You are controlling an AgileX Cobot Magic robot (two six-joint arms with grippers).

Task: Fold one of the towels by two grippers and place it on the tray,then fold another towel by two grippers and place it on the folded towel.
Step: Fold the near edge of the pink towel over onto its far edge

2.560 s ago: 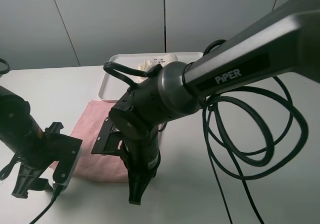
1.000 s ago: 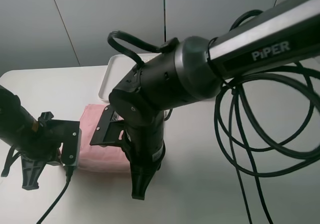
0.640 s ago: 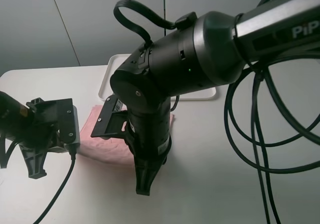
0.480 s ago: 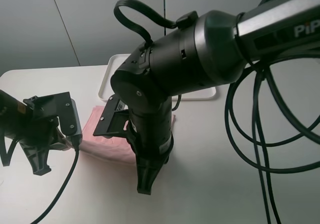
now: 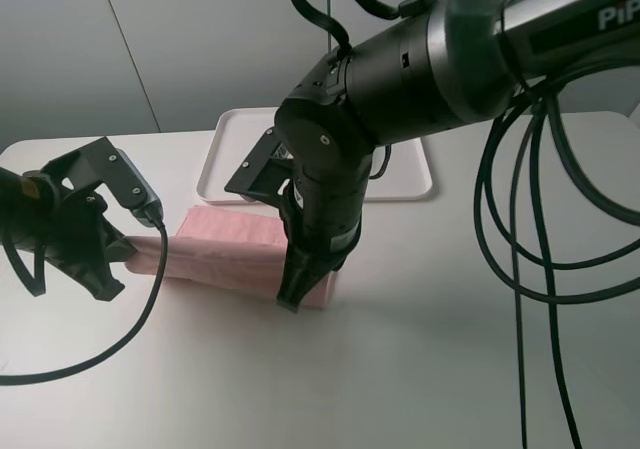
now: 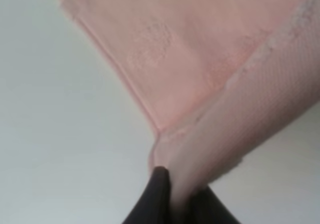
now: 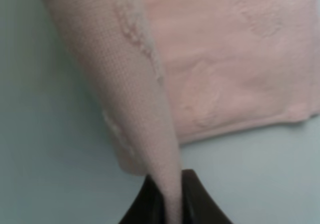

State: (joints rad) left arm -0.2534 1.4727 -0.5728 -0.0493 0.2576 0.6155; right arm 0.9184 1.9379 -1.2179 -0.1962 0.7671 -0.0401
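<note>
The soft pink terry towel (image 5: 235, 254), earlier flat on the white table (image 5: 420, 369), now has its near edge lifted and drawn toward the white rectangular tray (image 5: 222, 164). The left gripper (image 5: 133, 254) and right gripper (image 5: 291, 296), each pinching a corner, have risen and shifted back with it.

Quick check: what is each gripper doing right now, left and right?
Left gripper: closed, holding the pink towel.
Right gripper: closed, holding the same towel by a lifted edge.

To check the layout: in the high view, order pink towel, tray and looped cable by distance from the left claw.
1. pink towel, gripped in the left claw.
2. tray, behind, toward the wall.
3. looped cable, far right.
</note>
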